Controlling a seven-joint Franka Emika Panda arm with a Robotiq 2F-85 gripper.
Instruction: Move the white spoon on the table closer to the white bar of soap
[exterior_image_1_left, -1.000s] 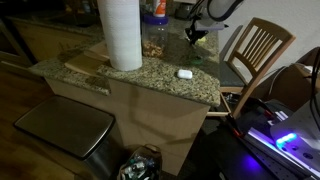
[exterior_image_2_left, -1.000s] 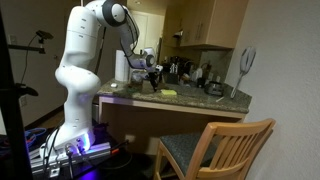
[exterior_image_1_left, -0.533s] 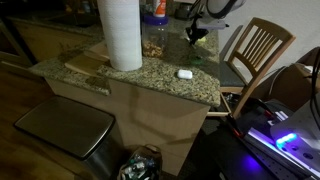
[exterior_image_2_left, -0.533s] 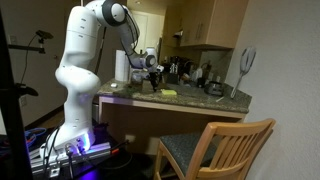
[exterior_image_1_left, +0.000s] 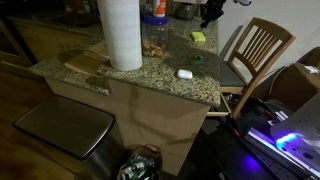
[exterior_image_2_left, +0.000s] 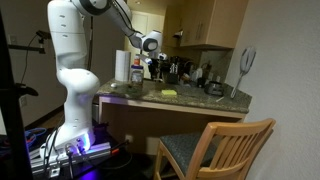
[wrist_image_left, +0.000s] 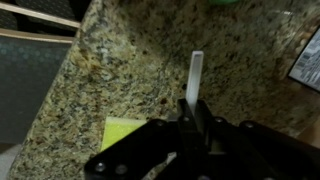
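1. the table (exterior_image_1_left: 148, 72): speckled granite top, tan sides, seen in both exterior views; everything below sits on or hangs over it
2. my arm (exterior_image_2_left: 72, 60): white, reaches from its base over the counter; the wrist is up high above the far part of the top
3. wooden chair (exterior_image_1_left: 262, 45): stands at the table's long side, away from the soap end
4. paper towel roll (exterior_image_1_left: 120, 35): upright on the granite, well apart from the soap
5. gripper (wrist_image_left: 194, 112): jaws pinched tight on the near end of the white spoon (wrist_image_left: 194, 75), barely any gap between the fingers; in an exterior view the gripper (exterior_image_1_left: 211, 12) sits at the top edge of the picture, clear of the table top
6. yellow-green sponge (exterior_image_1_left: 198, 37): flat on the granite, roughly under the gripper; in the wrist view the sponge (wrist_image_left: 120, 133) lies beside and left of the fingers, not touching the spoon
7. spoon: off the table, held in the air, free end sticking straight out past the fingertips over bare granite; too small for me to make out in either exterior view
8. the white bar of soap (exterior_image_1_left: 184, 73): flat near the table edge at the end away from the chair, apart from the sponge and from the gripper
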